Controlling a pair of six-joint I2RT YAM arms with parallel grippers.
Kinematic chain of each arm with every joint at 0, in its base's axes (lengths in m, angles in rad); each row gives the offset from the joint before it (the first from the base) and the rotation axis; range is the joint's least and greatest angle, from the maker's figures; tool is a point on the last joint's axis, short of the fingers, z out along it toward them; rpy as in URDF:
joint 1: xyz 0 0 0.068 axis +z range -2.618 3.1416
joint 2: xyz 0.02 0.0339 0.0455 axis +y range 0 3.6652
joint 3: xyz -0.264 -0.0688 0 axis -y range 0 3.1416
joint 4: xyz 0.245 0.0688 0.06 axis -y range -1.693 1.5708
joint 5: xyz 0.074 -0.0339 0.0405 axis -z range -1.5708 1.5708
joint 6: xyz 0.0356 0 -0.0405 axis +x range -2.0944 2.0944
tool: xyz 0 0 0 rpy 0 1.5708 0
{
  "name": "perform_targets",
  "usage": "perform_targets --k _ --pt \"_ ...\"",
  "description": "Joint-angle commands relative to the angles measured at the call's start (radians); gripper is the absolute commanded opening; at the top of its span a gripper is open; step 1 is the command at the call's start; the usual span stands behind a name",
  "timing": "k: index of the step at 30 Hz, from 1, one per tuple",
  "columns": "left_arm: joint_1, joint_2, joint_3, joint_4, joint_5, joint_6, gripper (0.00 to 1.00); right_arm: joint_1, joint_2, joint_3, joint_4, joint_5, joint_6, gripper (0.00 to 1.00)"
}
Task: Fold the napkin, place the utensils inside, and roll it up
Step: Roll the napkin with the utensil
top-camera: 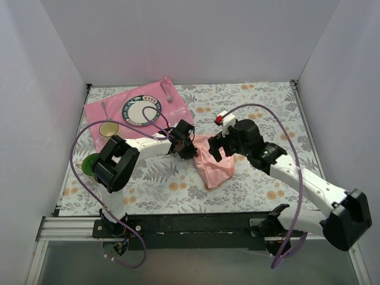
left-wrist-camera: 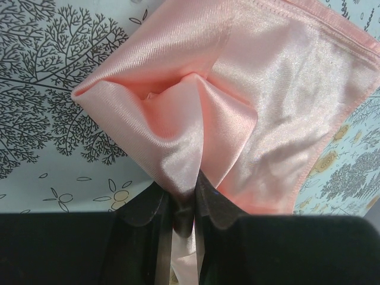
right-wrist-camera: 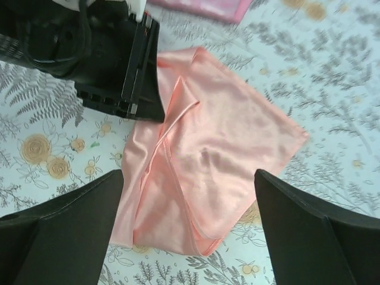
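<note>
1. The left gripper pinches a gathered fold of the napkin, its jaws nearly pressed together.
2. The right gripper hangs over the napkin, jaws spread wide, holding nothing.
3. The napkin lies crumpled at the centre of the top view, on the floral table.
4. A hot-pink mat bearing a plate sits at upper left.

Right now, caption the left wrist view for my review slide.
Left gripper shut on a bunched fold of the salmon-pink napkin, over the fern-printed tablecloth.
</note>
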Motion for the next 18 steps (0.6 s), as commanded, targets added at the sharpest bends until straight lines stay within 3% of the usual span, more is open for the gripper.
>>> perform_targets --k 1,3,6,8,18 --pt "0.006 -0.003 -0.039 -0.073 -0.030 0.041 0.00 -0.006 -0.168 -0.093 0.150 0.069 -0.041 0.99" --pt "0.006 0.000 -0.035 -0.070 -0.014 0.039 0.00 -0.006 -0.120 -0.081 0.090 -0.017 -0.049 0.94" --pt "0.006 0.000 -0.030 -0.073 -0.001 0.031 0.00 0.030 -0.041 -0.037 0.028 0.007 -0.020 0.73" --pt "0.006 0.003 -0.024 -0.080 0.004 0.021 0.00 0.121 -0.023 -0.080 0.077 0.138 -0.018 0.73" --pt "0.006 0.035 0.027 -0.157 0.059 -0.015 0.00 0.373 0.229 -0.109 0.186 0.401 0.048 0.70"
